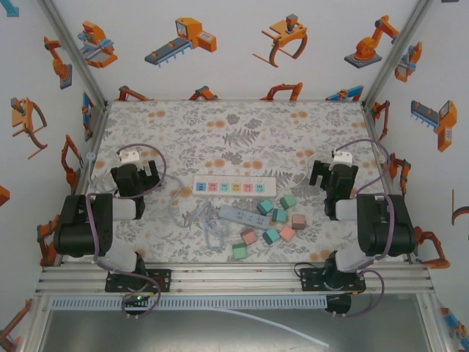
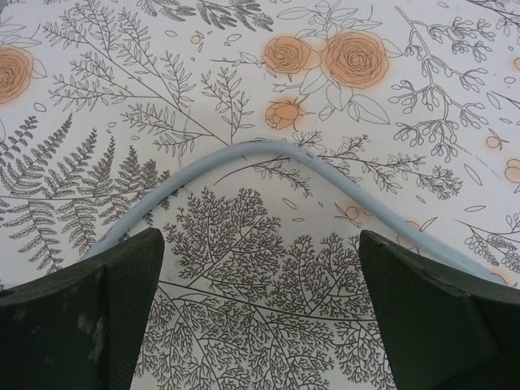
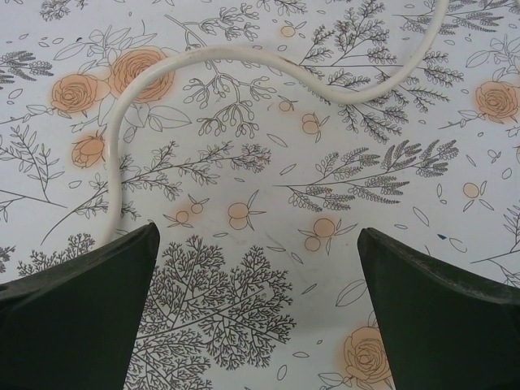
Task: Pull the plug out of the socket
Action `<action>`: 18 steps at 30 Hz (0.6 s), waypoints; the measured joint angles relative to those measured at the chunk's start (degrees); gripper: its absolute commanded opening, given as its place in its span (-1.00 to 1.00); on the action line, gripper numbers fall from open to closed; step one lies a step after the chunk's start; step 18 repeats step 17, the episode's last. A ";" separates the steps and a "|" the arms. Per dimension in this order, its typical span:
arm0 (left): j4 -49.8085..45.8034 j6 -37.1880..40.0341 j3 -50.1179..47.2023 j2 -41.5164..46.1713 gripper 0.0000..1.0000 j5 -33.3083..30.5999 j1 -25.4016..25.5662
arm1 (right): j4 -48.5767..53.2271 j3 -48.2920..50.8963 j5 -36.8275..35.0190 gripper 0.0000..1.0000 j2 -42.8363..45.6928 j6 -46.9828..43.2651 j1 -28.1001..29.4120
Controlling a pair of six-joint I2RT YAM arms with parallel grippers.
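Progress looks like 0 — left end effector (image 1: 150, 176) and right end effector (image 1: 320, 174) gape apart, empty, well off the white power strip (image 1: 234, 185) — whole pull left to do.

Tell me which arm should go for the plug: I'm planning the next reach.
Right, probably. Both jaws stand open, but the coloured blocks cluster right of centre beside the grey strip, nearer the right gripper than the left gripper. Which plug is seated, I cannot tell.
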State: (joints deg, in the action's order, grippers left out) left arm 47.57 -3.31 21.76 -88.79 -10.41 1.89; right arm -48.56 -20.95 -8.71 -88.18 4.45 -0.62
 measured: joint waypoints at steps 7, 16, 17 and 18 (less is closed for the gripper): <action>0.02 0.00 0.00 0.00 0.94 0.39 0.00 | 0.00 0.00 0.00 0.99 0.00 0.00 0.00; 0.02 0.00 0.00 0.00 0.94 0.44 0.00 | 0.00 0.00 0.00 0.99 0.00 -0.02 0.00; 0.02 0.00 0.00 0.00 0.94 0.46 0.00 | 0.00 0.00 -0.02 0.99 0.00 0.00 0.00; 0.02 0.00 0.00 0.00 0.94 0.46 0.00 | 0.00 0.00 -0.02 0.99 0.00 0.00 0.00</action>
